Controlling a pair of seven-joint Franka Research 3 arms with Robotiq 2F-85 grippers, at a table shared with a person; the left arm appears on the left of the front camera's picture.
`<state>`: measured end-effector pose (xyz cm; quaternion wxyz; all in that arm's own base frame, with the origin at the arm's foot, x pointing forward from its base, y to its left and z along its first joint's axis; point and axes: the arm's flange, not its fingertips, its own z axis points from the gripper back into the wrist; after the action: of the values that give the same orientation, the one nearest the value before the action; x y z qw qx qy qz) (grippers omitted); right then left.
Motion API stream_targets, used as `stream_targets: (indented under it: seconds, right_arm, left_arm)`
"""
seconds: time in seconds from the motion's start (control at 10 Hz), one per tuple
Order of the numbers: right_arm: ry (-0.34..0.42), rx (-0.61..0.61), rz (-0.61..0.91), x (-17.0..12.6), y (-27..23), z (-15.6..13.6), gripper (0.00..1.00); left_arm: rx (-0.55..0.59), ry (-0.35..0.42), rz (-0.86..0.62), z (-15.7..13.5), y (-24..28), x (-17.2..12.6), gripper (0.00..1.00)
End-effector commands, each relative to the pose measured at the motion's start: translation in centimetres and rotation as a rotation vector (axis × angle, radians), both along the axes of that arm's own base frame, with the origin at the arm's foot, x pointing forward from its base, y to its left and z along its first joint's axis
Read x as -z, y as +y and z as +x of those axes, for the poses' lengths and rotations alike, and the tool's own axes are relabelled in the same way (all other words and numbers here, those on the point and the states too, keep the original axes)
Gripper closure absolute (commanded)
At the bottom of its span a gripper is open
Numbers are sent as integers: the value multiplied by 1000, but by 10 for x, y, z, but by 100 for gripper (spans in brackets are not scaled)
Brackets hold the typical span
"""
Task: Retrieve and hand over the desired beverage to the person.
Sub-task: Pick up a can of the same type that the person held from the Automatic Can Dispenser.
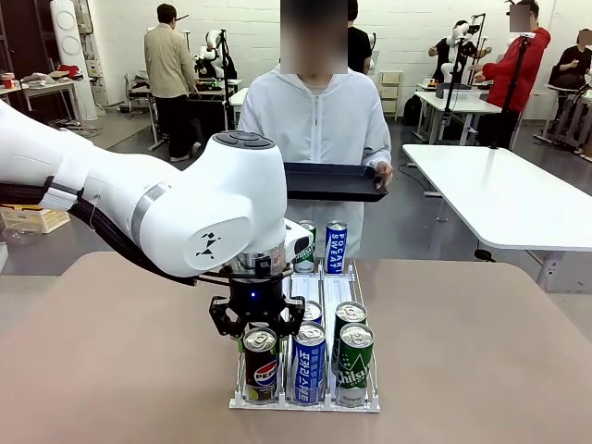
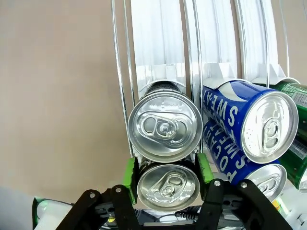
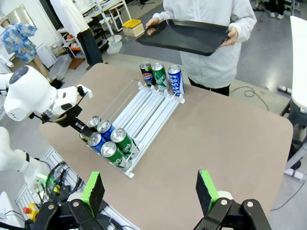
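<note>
Left wrist view, front can [image 2: 168, 187] squeezed between left fingers [image 2: 129, 172], one each side, right fingers [image 3: 93, 191] spread wide, empty.

Black Pepsi can [image 1: 265, 372] standing at left lane [image 2: 158, 43] front, seemingly gripped.

Drink brands, readable as print and logo.
In the front view, the far blue can [image 1: 336, 246] reads "POCARI SWEAT" down its side. The near blue can [image 1: 309, 363] carries white Korean lettering, the green can [image 1: 353, 367] beside it a white script "Chilsung", and the black can [image 1: 262, 370] the round Pepsi emblem. In the left wrist view, the upper blue can [image 2: 240, 115] shows "SWEAT" and the lower blue can [image 2: 225, 153] "POCARI".
</note>
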<state>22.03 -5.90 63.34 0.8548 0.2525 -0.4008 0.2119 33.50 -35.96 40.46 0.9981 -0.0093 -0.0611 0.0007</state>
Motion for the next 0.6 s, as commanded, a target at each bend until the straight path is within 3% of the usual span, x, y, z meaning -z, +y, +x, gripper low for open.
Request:
stream_targets:
  seconds: [0.0,0.2,0.5]
  right_arm:
    - [-4,-25,14,0,0,1,0]
    - [-4,-25,14,0,0,1,0]
    - [-4,-25,14,0,0,1,0]
  left_arm:
    - [13,10,-9,-5,5,12,100]
    - [10,-11,-6,-9,5,-3,98]
    - [75,-46,27,-35,2,-77,98]
